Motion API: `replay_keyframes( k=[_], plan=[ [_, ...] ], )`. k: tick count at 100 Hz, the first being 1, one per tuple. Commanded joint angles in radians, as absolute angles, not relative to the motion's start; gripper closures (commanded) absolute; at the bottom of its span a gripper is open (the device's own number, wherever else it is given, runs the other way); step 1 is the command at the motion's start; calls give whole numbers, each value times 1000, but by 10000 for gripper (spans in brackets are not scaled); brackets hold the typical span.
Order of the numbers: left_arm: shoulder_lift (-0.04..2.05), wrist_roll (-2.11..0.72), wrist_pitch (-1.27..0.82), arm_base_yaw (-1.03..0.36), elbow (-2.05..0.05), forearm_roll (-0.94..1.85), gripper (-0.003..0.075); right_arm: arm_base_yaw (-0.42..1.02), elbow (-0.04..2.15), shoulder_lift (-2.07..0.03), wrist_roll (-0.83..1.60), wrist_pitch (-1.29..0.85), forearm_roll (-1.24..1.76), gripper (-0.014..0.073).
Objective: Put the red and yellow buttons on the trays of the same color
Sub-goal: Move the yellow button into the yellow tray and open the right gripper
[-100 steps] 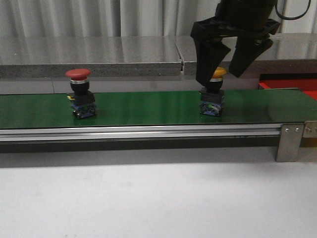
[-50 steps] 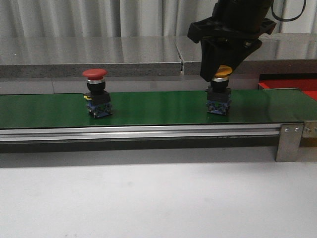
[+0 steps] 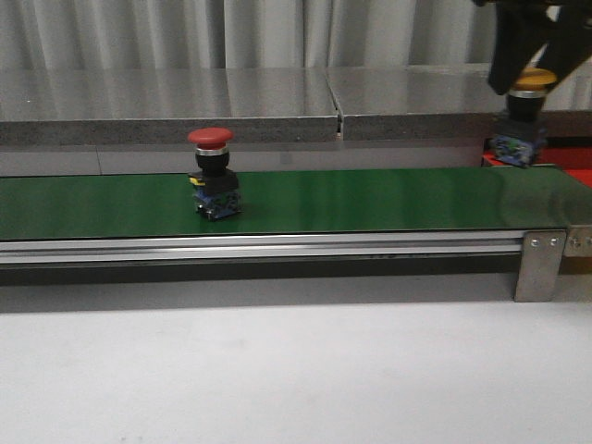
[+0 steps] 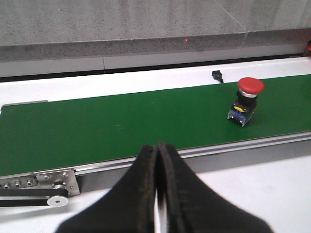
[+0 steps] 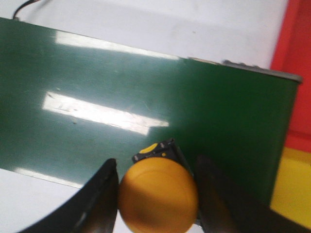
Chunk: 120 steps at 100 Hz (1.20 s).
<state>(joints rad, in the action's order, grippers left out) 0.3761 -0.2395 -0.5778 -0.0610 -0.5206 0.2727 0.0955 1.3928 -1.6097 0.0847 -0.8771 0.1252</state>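
We see a red-capped button (image 3: 211, 139) on the dark green belt (image 3: 370, 199). The other button (image 5: 158, 194) is orange-yellow. A bright red tray (image 5: 296, 73) adjoins a yellow tray (image 5: 291, 189).

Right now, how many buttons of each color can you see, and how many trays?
Red buttons: 1, the red button on the green belt.
Yellow buttons: 1, the yellow button held up in the right gripper.
Red trays: 1, the red tray.
Yellow trays: 1, the yellow tray.
Total: 4.
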Motion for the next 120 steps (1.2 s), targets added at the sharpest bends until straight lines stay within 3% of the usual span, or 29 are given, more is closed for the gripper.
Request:
replay_keyframes(
  k=[1,44,89,99,120],
  plan=[
    [383,-231,-511,-69,-546,295,739,33,1376,-1535,73,-843,128,312],
    [383,-231,-511,-69,-546,295,739,-220,1274,-1539,40,-805,128,312],
    [383,-231,-511,-69,-546,295,739,-286,1269,-1675,38,-742,131,310],
    [383,-231,-511,-69,-546,295,739,-286,1269,-1685,38,-736,136,260],
    [383,-231,-511,-69,-546,295,739,-286,1269,-1700,38,-733,136,27]
  ],
)
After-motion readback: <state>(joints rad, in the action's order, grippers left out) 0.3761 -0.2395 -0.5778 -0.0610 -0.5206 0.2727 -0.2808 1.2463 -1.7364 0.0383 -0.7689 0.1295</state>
